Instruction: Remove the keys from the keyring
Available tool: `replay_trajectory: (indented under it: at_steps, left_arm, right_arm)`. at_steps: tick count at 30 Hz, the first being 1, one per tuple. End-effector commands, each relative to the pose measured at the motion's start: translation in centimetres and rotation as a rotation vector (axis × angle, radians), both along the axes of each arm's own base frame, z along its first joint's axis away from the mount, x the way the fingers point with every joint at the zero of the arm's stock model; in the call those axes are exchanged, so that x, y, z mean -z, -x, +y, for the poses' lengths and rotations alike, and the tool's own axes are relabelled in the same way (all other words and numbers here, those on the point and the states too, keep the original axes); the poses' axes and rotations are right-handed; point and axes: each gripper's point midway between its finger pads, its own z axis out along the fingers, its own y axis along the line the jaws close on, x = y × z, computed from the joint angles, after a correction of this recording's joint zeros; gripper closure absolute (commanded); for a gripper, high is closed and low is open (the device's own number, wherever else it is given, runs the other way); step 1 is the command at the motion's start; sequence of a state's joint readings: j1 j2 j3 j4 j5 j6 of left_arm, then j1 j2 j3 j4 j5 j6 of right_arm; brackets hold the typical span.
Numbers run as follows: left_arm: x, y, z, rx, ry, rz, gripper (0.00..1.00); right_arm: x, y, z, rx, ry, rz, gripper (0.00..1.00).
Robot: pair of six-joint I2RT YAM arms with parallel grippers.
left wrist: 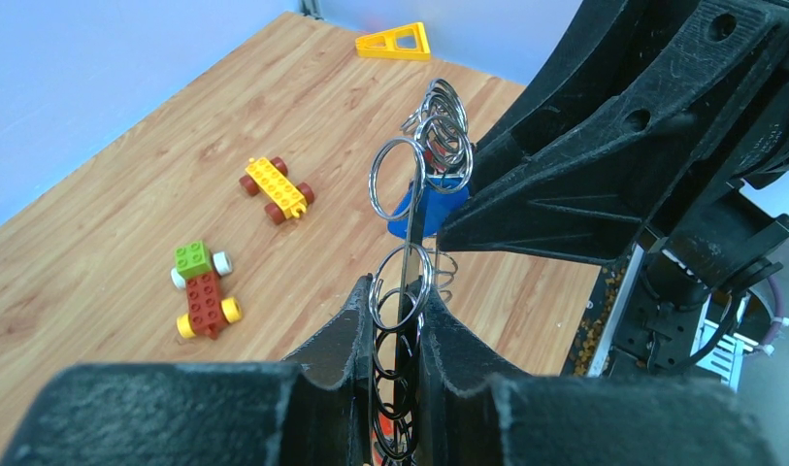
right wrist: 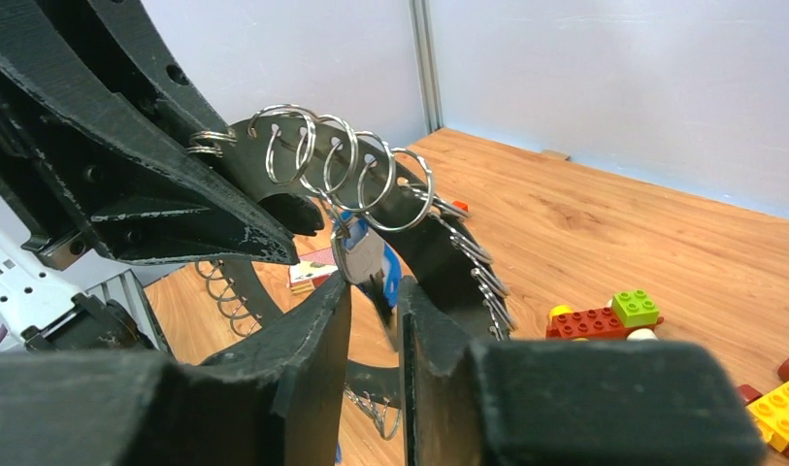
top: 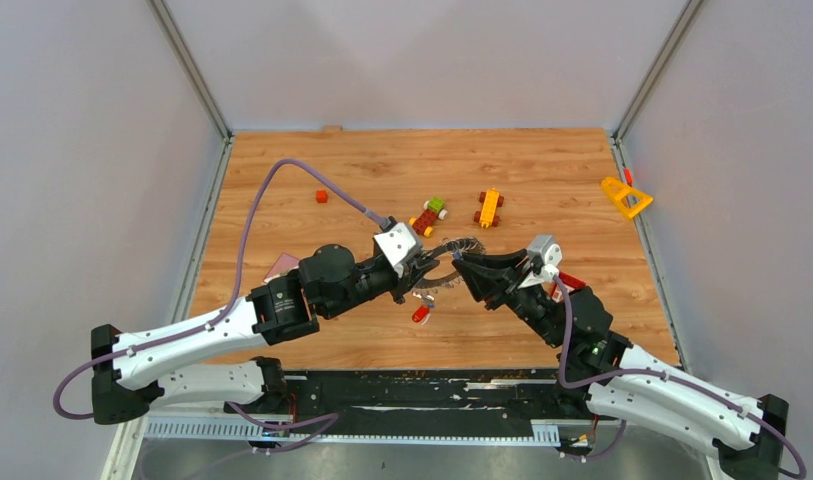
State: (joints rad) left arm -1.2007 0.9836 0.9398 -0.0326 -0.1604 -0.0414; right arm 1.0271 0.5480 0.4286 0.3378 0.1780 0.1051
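The keyring (top: 460,244) sits above the tabletop (top: 382,170), between your 2 end effectors. The left end effector (left wrist: 398,303) is clenched on its rim at 6 o'clock in its wrist view. The right end effector (right wrist: 373,293) has a blue key (right wrist: 361,254) between its fingers, not yet gripped. A red key (top: 420,314) shows below, but you cannot tell whether it is hanging or lying.

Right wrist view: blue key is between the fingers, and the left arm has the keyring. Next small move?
Probably close the right fingers firmly on the blue key, then ease it away from the keyring. The left fingers pin the ring off the table, and the key hangs from a small loop there.
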Motion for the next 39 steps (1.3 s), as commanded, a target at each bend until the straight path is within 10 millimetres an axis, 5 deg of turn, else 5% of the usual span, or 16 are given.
replay_trajectory:
  at_steps: [1,4,12,29,39]
  left_arm:
    - [-3.4,1.9,-0.8,0.096,0.125,-0.011,1.00]
    - [-3.3,1.9,-0.8,0.095,0.123,-0.011,1.00]
    - [-3.1,1.9,-0.9,0.095,0.120,-0.008,1.00]
    - [-2.8,1.8,-1.0,0.092,0.114,-0.004,1.00]
    - [-2.5,1.5,-0.8,0.068,0.112,0.000,1.00]
  right_arm:
    - [-1.4,-1.2,-1.0,0.081,-0.056,0.014,0.78]
    - [-1.4,-1.1,-1.0,0.076,-0.063,0.019,0.80]
    - [-2.2,-0.3,-0.1,0.010,-0.083,-0.010,0.63]
    - [-2.9,-0.4,0.6,-0.003,-0.107,0.001,0.77]
    - [-4.1,0.5,0.2,-0.040,-0.153,-0.033,0.63]
